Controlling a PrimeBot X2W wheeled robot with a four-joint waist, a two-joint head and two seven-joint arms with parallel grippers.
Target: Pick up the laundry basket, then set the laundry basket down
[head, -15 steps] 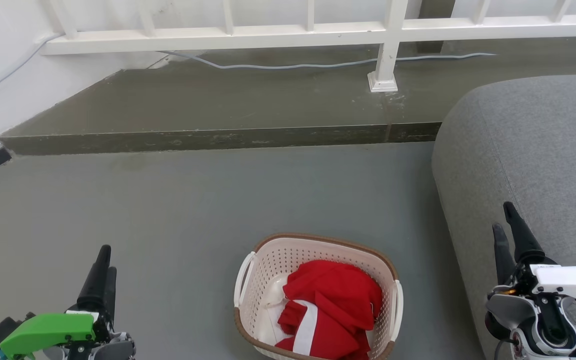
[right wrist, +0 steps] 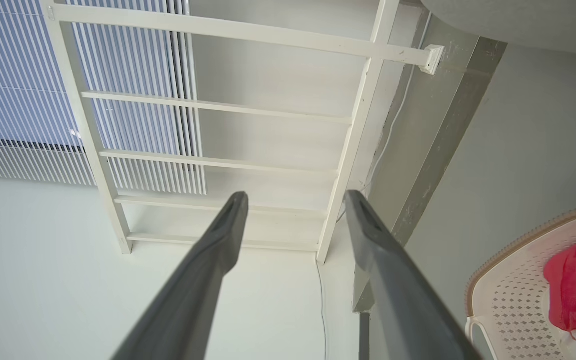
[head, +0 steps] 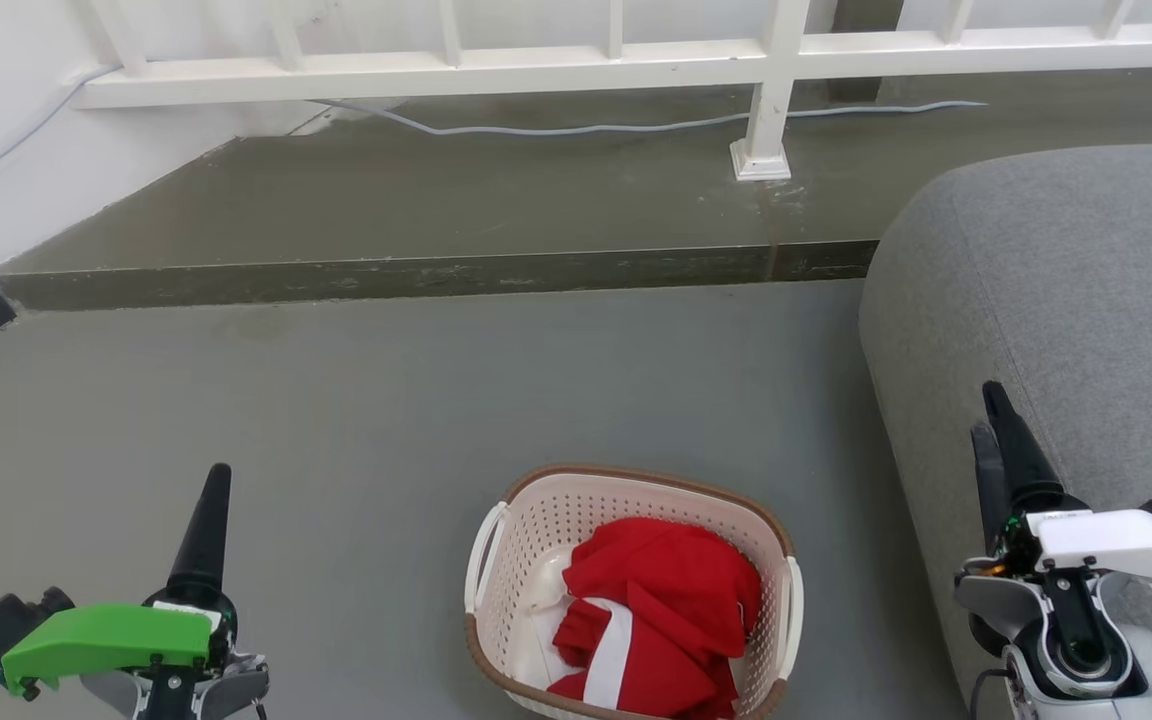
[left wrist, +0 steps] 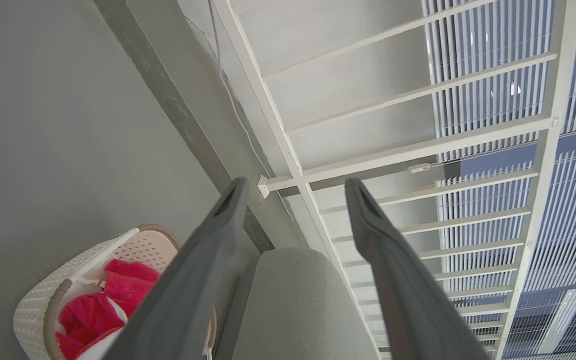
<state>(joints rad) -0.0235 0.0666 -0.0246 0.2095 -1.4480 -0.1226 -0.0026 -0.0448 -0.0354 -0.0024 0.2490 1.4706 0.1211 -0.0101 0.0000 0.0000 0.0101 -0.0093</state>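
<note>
Down on the grey floor (head: 336, 400), low and centred between the two arms: the laundry basket (head: 546, 530), upright, holding a crumpled red garment (head: 666, 580) with a white stripe. Near the grey sofa (head: 1066, 300) on its right, not touching. White handles at the left and right ends, both free.

Left claw (head: 218, 478) well off to the basket's left, fingers pointing up the head view. Released, fingers spread with nothing between them, plain from the left wrist view. Right claw (head: 984, 412) well off to the right, in front of the sofa's flank, likewise released and empty by the right wrist view. Neither in contact with the basket.

Step in hand, by the look of it: the approach before the pick-up. Nothing lifted yet, so hardly begun. Next move probably calls for bending lower, swinging each claw inward to the handle on its own side, and clenching on both together. Worth keeping the lift level, with the cloth heaped toward the right end and liable to tilt the load. Worth minding the right arm's clearance against the sofa too. After that, setting down on open floor, short of the raised step (head: 436, 200).
</note>
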